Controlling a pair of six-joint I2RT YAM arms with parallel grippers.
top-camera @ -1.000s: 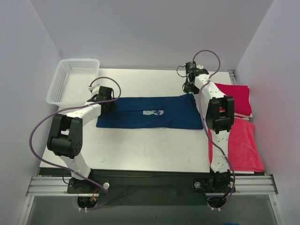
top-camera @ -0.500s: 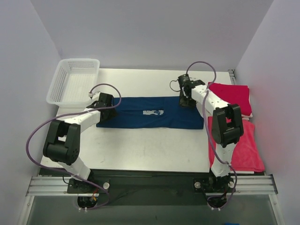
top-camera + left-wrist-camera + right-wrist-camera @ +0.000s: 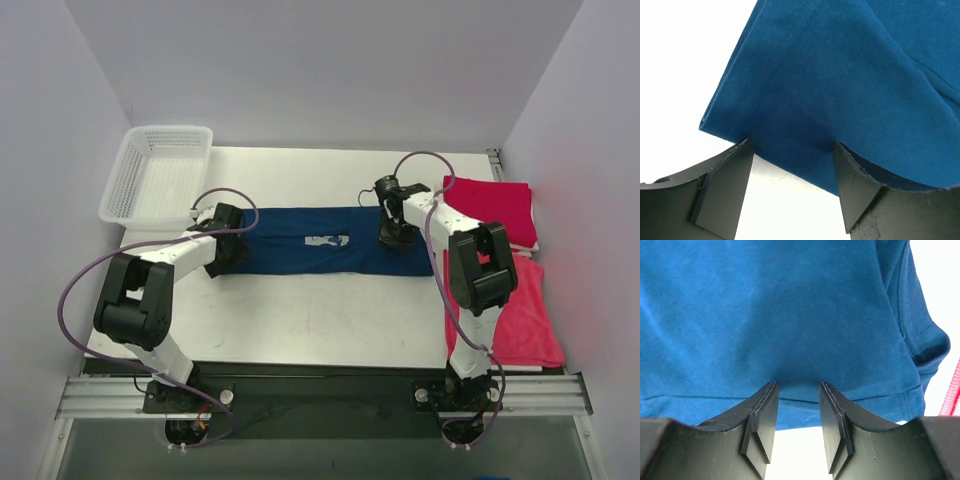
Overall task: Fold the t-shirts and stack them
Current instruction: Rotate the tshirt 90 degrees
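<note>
The navy t-shirt [image 3: 300, 257] lies as a long folded strip across the middle of the table, its pale print [image 3: 327, 241] facing up. My left gripper [image 3: 226, 250] is open, its fingertips resting on the shirt's left end; the left wrist view shows the cloth [image 3: 840, 75] lying flat between the spread tips of that gripper [image 3: 792, 145]. My right gripper [image 3: 392, 235] is open on the shirt's right part; in the right wrist view it [image 3: 797, 385] presses on the cloth [image 3: 765, 305] near a hem. One red t-shirt [image 3: 495, 208] lies folded at the far right, another [image 3: 512, 305] nearer.
The white mesh basket [image 3: 155, 183] stands at the far left corner. The white table [image 3: 300, 315] ends at a metal rail in front. The enclosure walls stand close on both sides. A red edge [image 3: 955, 390] shows at the right of the right wrist view.
Both grippers have moved from the shirt's far edge toward the near side and now sit over the shirt. The right arm has swung left and nearer.
</note>
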